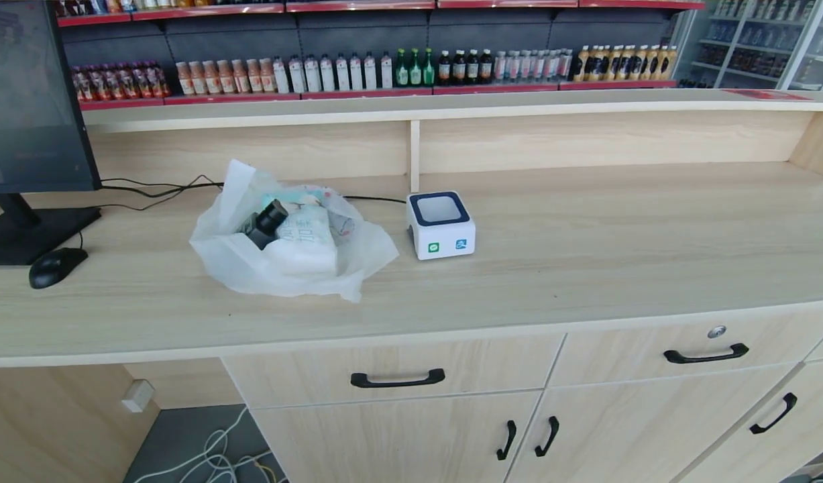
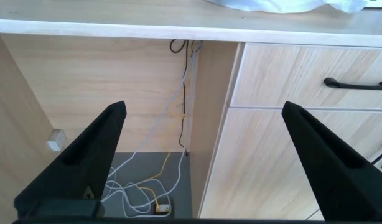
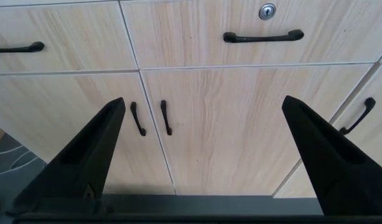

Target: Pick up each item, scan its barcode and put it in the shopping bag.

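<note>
1. Seemingly I'm nearly done: the shopping bag (image 1: 290, 272), just left of the scanner (image 1: 441, 225), holds a dark bottle (image 1: 269, 223) and a white pack (image 1: 308, 243).
2. I judge nothing remains to scan.
3. My left gripper (image 2: 203, 109) and right gripper (image 3: 203, 102) gape empty, lower than the scanner.

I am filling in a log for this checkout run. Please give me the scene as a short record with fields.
shopping bag: on the counter, left of the scanner, open
in the bag: dark bottle, white packet
scanner: white box, window facing up
left gripper: fingers open, holding nothing, below the counter edge
right gripper: fingers open, holding nothing, facing the cabinet doors
counter's left end: monitor, mouse
</note>
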Motion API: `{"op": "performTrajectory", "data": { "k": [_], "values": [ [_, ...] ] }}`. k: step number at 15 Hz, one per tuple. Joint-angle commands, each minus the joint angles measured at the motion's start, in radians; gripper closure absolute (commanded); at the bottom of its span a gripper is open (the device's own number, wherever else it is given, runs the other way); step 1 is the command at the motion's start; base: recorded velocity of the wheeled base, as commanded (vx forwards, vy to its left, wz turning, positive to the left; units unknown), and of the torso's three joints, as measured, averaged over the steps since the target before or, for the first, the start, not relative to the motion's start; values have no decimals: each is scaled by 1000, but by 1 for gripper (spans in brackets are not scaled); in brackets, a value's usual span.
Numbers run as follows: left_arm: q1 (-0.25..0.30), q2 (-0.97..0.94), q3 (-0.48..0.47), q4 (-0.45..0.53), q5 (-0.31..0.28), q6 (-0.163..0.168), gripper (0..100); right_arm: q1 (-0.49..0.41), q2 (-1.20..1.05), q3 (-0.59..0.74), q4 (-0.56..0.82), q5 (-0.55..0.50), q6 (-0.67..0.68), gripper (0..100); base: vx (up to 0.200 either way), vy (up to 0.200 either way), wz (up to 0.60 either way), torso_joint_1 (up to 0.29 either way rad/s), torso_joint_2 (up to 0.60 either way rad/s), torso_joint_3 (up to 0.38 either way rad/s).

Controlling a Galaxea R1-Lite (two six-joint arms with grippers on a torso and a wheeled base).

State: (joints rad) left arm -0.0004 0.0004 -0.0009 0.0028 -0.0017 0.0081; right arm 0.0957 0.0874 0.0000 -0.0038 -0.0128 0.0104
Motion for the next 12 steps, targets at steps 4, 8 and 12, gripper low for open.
{"op": "performTrajectory", "data": {
  "k": [4, 8, 12],
  "values": [
    [-1, 0, 1, 0, 0, -3, 0, -2, 3, 0, -1, 0, 2, 0, -200, 0, 0, 10, 8, 0],
    [-1, 0, 1, -1, 2, -19, 0, -1, 3, 0, -1, 0, 0, 0, -200, 0, 0, -5, 0, 2],
    [-1, 0, -1, -1, 2, -16, 0, -1, 3, 0, -1, 0, 0, 0, -200, 0, 0, 0, 6, 2]
  ]
}}
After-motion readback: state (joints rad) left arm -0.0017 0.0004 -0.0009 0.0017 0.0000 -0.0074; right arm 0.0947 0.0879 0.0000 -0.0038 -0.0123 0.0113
